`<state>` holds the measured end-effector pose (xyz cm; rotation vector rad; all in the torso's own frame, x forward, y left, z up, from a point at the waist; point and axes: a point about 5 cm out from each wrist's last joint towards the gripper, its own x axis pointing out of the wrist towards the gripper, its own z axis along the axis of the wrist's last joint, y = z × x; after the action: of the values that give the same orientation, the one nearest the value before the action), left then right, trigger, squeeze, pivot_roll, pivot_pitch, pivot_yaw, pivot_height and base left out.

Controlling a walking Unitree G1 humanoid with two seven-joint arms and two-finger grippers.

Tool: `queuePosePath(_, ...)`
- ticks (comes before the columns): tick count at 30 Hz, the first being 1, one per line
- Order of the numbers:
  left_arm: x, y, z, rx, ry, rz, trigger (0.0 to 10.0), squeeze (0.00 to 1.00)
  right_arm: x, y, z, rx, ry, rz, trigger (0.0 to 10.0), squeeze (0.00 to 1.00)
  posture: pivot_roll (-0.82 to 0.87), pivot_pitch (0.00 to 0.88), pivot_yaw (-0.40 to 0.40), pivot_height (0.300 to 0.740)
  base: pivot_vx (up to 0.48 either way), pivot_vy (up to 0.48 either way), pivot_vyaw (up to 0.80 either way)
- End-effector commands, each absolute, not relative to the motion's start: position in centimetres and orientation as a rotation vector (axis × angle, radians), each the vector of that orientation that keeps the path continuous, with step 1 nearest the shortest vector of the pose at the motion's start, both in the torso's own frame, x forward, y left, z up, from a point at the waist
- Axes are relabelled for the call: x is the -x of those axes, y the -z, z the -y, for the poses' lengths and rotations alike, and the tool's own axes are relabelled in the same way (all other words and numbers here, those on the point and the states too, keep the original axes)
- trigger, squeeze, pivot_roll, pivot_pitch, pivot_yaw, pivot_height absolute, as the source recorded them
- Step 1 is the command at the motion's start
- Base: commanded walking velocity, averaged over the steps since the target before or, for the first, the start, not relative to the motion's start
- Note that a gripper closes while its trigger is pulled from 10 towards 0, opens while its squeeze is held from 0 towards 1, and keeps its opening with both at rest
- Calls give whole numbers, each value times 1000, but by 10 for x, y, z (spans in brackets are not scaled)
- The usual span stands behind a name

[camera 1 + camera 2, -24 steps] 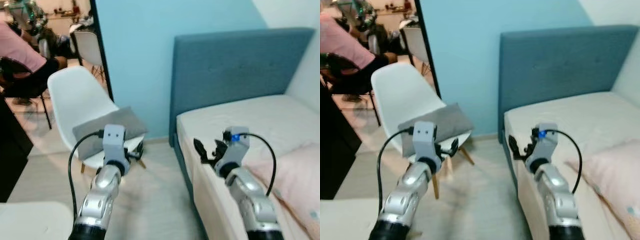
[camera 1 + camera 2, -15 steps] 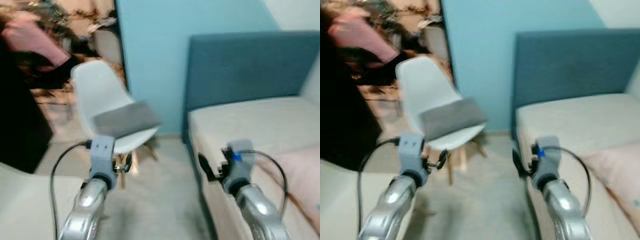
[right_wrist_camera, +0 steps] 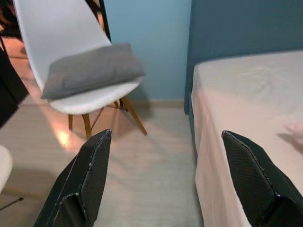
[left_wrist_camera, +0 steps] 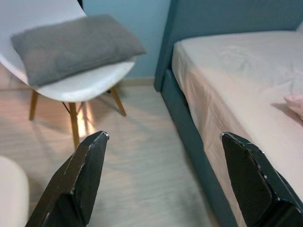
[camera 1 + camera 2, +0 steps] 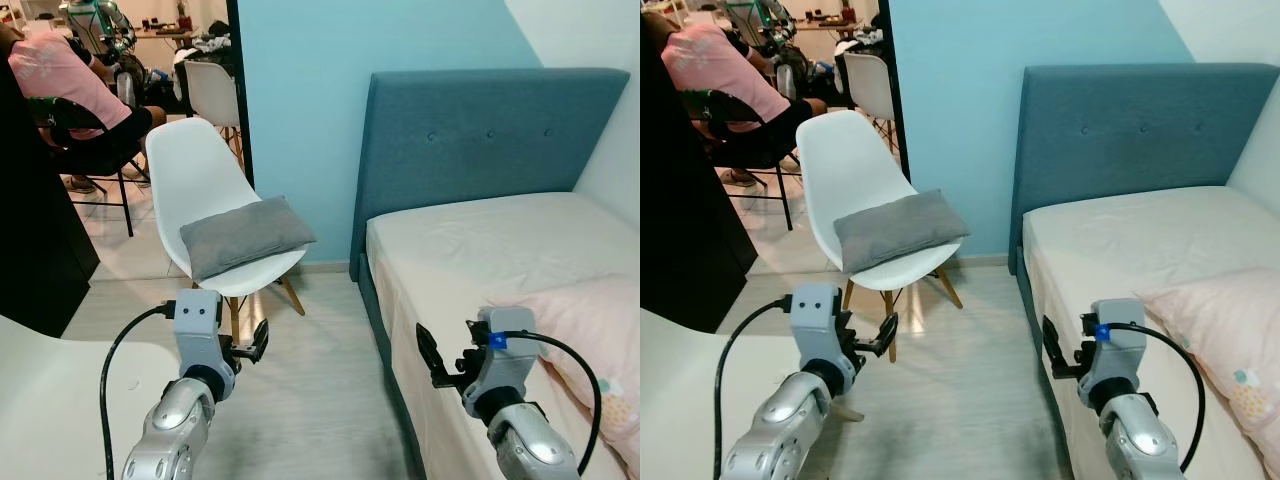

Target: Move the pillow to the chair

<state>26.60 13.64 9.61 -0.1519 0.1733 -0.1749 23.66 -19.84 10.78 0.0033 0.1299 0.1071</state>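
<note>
A grey pillow (image 5: 245,235) lies on the seat of a white shell chair (image 5: 190,165) with wooden legs, to the left of the bed. Both arms are held low in front of me, a good way short of the chair. My left gripper (image 5: 250,345) is open with nothing between its fingers; the pillow (image 4: 75,45) lies well beyond its fingertips (image 4: 83,182). My right gripper (image 5: 432,358) is open and empty too, beside the bed's edge, with the pillow (image 3: 92,68) and chair ahead of it.
A bed (image 5: 500,240) with a blue headboard (image 5: 480,150) stands on the right, a pink pillow (image 5: 590,330) on it. A person in a pink shirt (image 5: 55,75) sits at the back left. A black cabinet (image 5: 30,250) and a white surface (image 5: 50,400) flank my left.
The whole picture has shifted and sharpened, so the camera has moved; the chair now sits farther off. The pillow stays on the seat. Both grippers remain open and hang lower in view.
</note>
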Motion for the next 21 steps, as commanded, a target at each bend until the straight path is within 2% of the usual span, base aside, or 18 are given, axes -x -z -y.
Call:
queuePosePath(1, -266, -96, -136, 162, 184, -171, 10000, 0, -239, -109, 197, -29, -117, -119, 10000, 0, -53, 2, -15, 735, 0, 0, 800)
queuePosePath(21, -265, -96, -138, 173, 188, -163, 10000, 0, -239, -109, 194, -68, -140, -95, 10000, 0, -63, 1, 3, 735, 0, 0, 790)
